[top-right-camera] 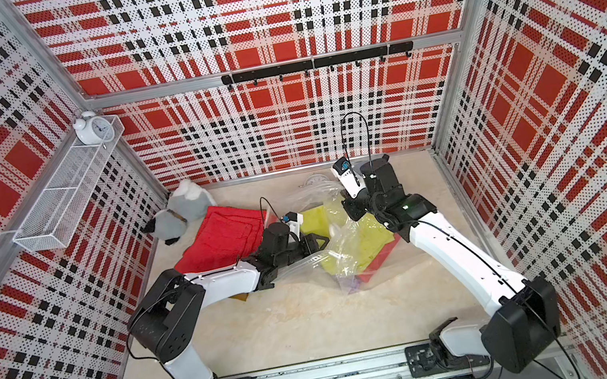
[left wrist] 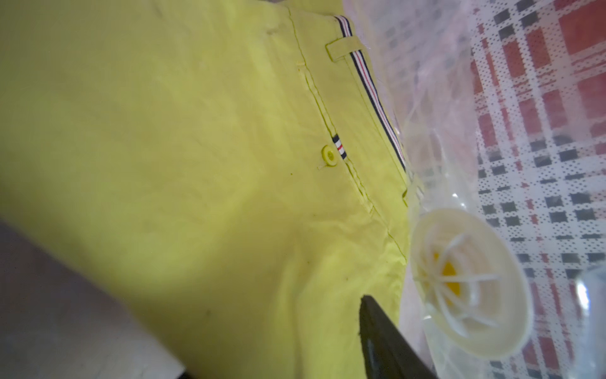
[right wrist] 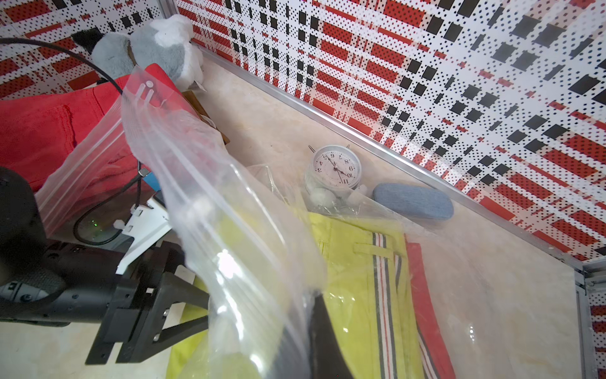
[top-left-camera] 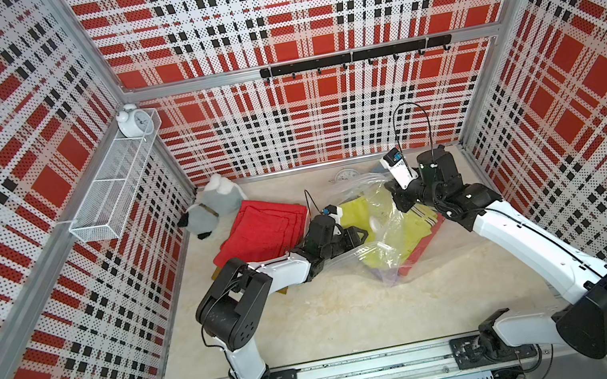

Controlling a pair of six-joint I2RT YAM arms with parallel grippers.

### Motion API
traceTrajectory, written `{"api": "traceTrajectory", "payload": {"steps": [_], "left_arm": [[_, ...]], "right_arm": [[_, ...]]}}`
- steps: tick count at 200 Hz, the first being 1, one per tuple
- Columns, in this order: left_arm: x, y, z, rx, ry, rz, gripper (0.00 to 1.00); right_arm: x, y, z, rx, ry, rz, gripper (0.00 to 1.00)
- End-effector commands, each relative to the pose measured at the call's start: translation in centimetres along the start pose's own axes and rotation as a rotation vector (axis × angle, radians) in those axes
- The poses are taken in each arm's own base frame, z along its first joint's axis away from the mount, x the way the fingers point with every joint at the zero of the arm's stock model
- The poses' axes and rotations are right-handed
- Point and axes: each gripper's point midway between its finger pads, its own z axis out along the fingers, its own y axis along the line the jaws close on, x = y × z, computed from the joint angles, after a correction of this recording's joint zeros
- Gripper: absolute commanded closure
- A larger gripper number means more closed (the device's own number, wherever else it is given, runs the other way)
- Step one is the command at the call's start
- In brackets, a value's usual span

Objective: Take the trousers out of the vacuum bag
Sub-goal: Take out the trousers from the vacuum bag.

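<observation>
Trousers: the yellow-green pair (left wrist: 196, 147) lies inside the bag (right wrist: 210, 197), on top of an inner red pair (right wrist: 423, 311). A loose red pair (top-left-camera: 263, 231) lies outside on the table (top-left-camera: 315, 315), beside the bag's mouth.

The right gripper (top-left-camera: 398, 205) is clenched on the bag's upper film and holds the mouth lifted. The left gripper (top-left-camera: 360, 233) reaches in through that mouth. The left wrist view shows one of its fingers (left wrist: 387, 338) over the yellow-green cloth, next to the valve (left wrist: 465, 285). We cannot tell whether its jaws have cloth between them.

Risks as we judge them:
- The slick film could slide out of the right jaws, and the mouth would then drop over the left wrist.
- The left jaws could pinch plastic along with the cloth, so the whole bag drags instead of emptying.
- A pinch on the top layer alone could let the fold open and snag on the zip strip.

Around the bag, a clock (right wrist: 336, 169) sits just beside its far edge, with a blue-grey case (right wrist: 413, 200) next to the clock. A dragged bag could shove both. A plush toy (top-left-camera: 212, 210) sits in the corner behind the loose red pair, which already takes up the set-down space on the left.
</observation>
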Motion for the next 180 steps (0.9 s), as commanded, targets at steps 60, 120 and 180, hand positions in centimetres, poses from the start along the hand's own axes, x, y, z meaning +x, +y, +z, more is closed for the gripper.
{"api": "traceTrajectory", "payload": {"steps": [60,120,180], "left_arm": [[1.1,0.0,2.8,0.065,0.048,-0.035,0.46],[0.0,-3.4,3.5,0.140,0.032,0.044,0.49],[-1.7,-4.6,3.4,0.169,0.002,0.063,0.83]], "right_arm": [[-0.4,-0.4,-0.5,0.023,-0.031,0.013,1.00],[-0.7,-0.3,-0.4,0.018,-0.039,0.012,1.00],[-0.5,-0.5,-0.5,0.027,-0.036,0.009,1.00]]}}
